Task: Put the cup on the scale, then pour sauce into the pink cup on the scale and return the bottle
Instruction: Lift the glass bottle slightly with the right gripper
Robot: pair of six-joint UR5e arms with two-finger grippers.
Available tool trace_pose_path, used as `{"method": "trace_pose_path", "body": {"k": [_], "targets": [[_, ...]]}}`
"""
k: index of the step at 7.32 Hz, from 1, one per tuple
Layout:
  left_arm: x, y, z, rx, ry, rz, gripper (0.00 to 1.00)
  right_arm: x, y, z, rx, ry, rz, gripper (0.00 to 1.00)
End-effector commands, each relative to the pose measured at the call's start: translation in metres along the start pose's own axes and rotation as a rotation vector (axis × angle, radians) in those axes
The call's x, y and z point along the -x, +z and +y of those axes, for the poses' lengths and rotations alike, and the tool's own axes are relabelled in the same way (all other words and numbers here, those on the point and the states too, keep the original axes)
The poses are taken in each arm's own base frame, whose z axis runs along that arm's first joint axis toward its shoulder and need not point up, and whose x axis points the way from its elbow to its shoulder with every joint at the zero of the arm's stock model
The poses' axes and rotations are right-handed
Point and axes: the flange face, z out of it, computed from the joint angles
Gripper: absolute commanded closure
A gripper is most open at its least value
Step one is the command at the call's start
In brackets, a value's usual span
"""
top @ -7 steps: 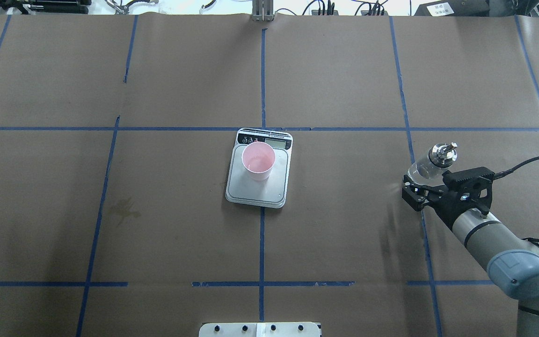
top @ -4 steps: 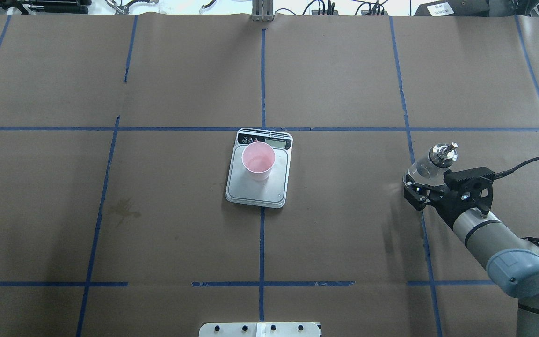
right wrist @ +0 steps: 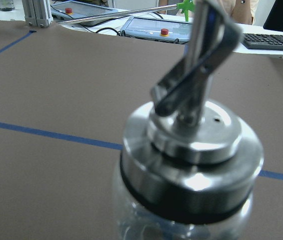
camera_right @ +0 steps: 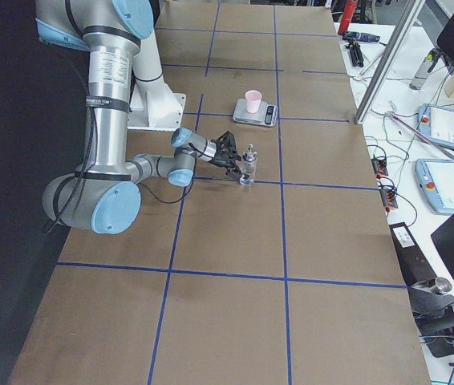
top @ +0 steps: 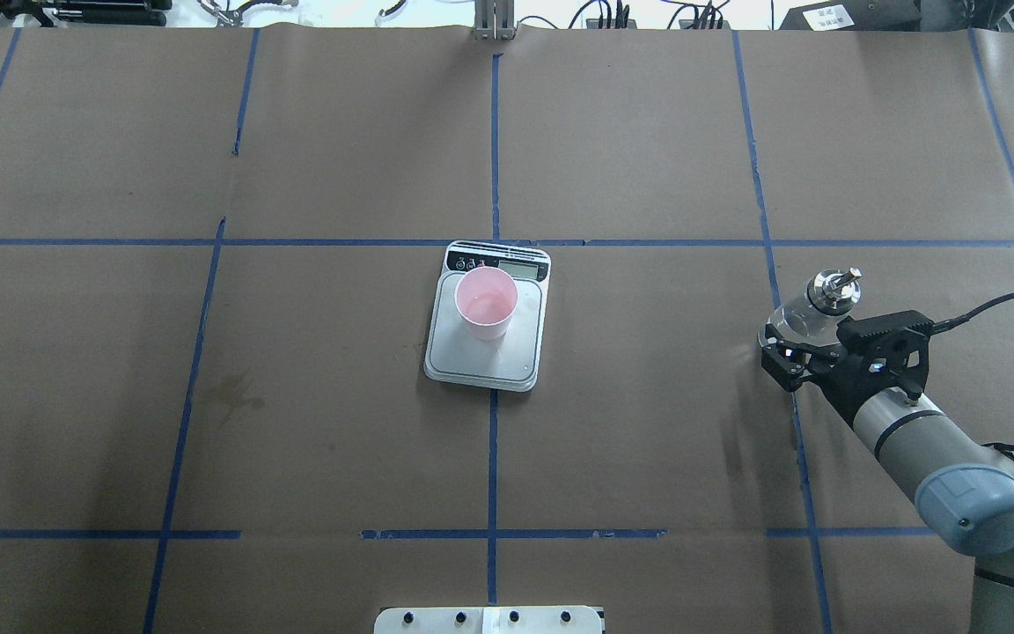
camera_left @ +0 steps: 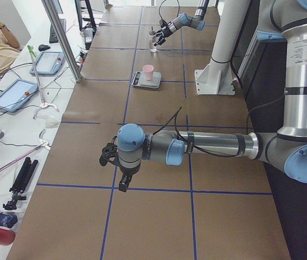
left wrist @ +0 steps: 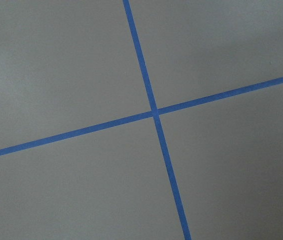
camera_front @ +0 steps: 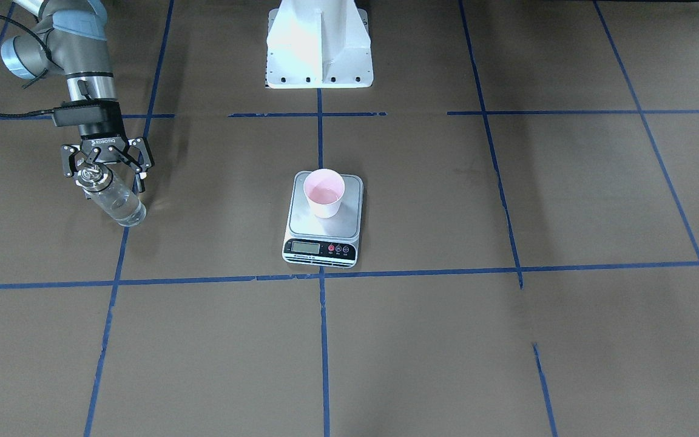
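Bottle point(top: 811, 310) stood upright on the desk point(top: 648, 440), well to the right of the scale point(top: 482, 357) carrying the cup point(top: 486, 301). Right gripper point(top: 787, 350) was spread, fingers point(top: 772, 346) close by the glass; a crooked withdrawal could clip the bottle, tipping it and spilling sauce point(camera_front: 125, 211).

Close up, the bottle point(right wrist: 189, 165), silver pourer cap over a dark neck ring, stands before a brown table point(right wrist: 56, 85) crossed by blue tape point(right wrist: 51, 134).

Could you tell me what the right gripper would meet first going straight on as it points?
Most likely the glass bottle, which fills its wrist camera's view just ahead of the right gripper.
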Motion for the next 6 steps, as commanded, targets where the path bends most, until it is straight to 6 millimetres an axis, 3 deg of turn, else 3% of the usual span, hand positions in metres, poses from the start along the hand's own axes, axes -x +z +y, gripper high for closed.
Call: {"method": "trace_pose_path", "body": {"k": [1,5,6], "targets": [[0.0,0.0,0.0,0.0,0.0,0.0,0.0,-0.004,0.002,-0.004,-0.007,0.004,0.009,0.02],[-0.001,0.0,0.0,0.0,0.002,0.002,0.0,0.004,0.006,-0.015,-0.027,0.024,0.004,0.04],[-0.001,0.0,0.0,0.0,0.002,0.002,0.0,0.008,0.006,-0.018,-0.032,0.034,-0.003,0.3]]}}
